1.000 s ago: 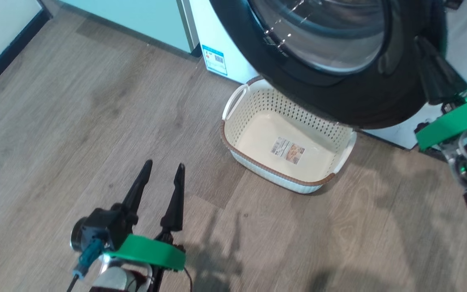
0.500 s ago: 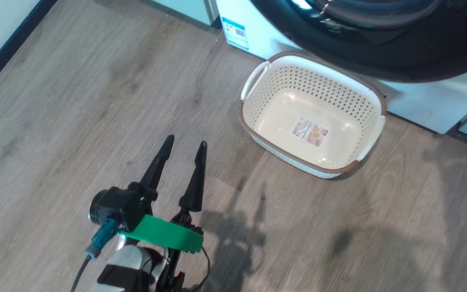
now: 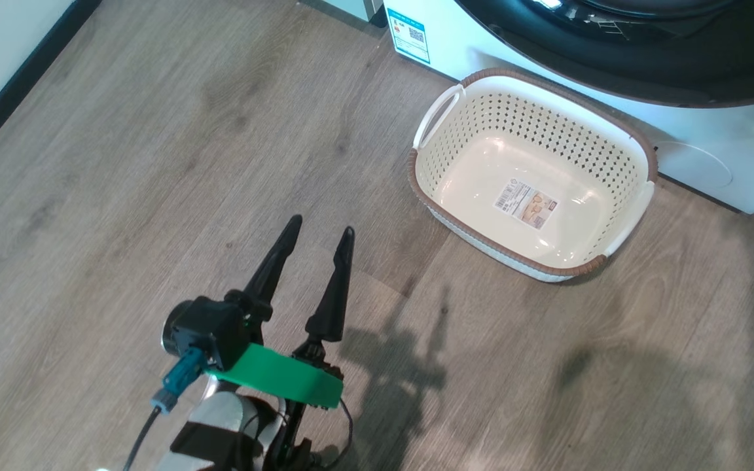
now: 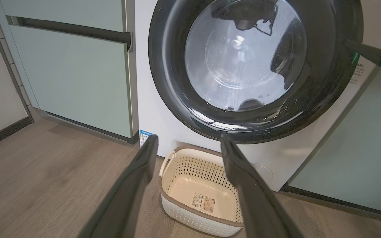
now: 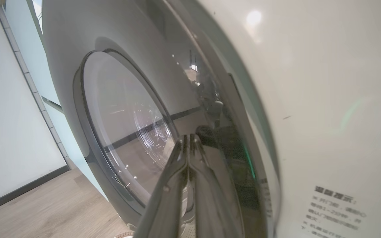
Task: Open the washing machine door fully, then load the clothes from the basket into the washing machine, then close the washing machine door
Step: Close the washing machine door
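On the wood floor [image 3: 154, 163] before the washing machine [image 3: 730, 144], the cream basket [image 3: 527, 114] sits just beneath the round black washing machine door [image 3: 612, 59]. Near left, the left hand [image 3: 322, 226] hovers with fingers spread, grasping nothing; the right hand [image 5: 189, 138], fingers clenched together and empty, points at the door's right rim.

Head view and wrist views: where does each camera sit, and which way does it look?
Head view: on the robot's head, looking down at floor, empty basket and the washing machine door's lower edge; open left tool at lower left.
Left wrist view: on the left wrist, facing the door's front, basket beneath; its spread fingers show.
Right wrist view: on the right wrist, close beside the door's rim; shut right tool in front.
Shared: head and left wrist views both show basket and door.
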### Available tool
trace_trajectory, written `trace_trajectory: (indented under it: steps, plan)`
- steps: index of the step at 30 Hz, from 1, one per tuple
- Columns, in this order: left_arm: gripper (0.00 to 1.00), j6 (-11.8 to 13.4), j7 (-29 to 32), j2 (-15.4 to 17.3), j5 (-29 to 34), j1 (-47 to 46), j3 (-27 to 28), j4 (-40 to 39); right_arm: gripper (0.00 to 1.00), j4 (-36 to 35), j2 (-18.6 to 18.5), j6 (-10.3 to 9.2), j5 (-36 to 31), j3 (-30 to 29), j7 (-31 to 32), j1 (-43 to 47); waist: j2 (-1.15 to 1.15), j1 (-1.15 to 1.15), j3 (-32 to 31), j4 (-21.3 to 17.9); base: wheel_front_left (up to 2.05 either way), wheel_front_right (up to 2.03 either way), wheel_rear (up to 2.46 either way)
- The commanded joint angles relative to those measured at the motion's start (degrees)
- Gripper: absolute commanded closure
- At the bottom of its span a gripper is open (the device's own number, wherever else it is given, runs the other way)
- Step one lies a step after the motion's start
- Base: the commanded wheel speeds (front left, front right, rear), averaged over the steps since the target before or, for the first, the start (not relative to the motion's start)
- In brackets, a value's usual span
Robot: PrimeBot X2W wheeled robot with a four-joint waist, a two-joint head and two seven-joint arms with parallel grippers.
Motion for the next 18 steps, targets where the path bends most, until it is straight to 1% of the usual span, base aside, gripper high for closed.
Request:
trace_trajectory:
  steps: [1, 5, 9, 13, 18]
  plan:
    - [0.00, 0.5, -0.3, 0.3, -0.3, -2.2, 1.6, -1.5, 1.00, -1.1, -0.1, -0.21, -0.4, -0.3, -0.4, -2.5, 0.00, 0.00, 0.1, 0.0, 0.00, 0.00, 0.00]
    - [0.00, 0.7, -0.3, 0.3, -0.4, -2.4, 1.6, -1.5, 1.00, -1.1, 0.2, -0.21, -0.6, -0.2, -0.4, -2.5, 0.00, 0.00, 0.0, -0.1, 0.00, 0.00, 0.00]
    - [0.00, 0.9, -0.3, 0.3, -0.3, -2.3, 1.9, -1.2, 1.00, -2.6, 1.0, -0.21, -0.3, 0.9, -0.4, -0.5, 0.00, 0.00, -0.7, -0.5, 0.00, 0.00, 0.00]
    - [0.00, 0.7, -0.3, 0.3, 0.2, -1.9, 2.4, -0.9, 1.00, -5.8, 1.8, -0.21, 0.3, 2.4, -0.4, 3.9, 0.00, 0.00, -1.9, -1.3, 0.00, 0.00, 0.00]
    - [0.00, 0.3, -0.3, 0.3, 1.3, -1.1, 3.5, -0.6, 1.00, -11.6, 3.4, -0.21, 1.4, 4.4, -0.4, 11.7, 0.00, 0.00, -3.9, -3.3, 0.00, 0.00, 0.00]
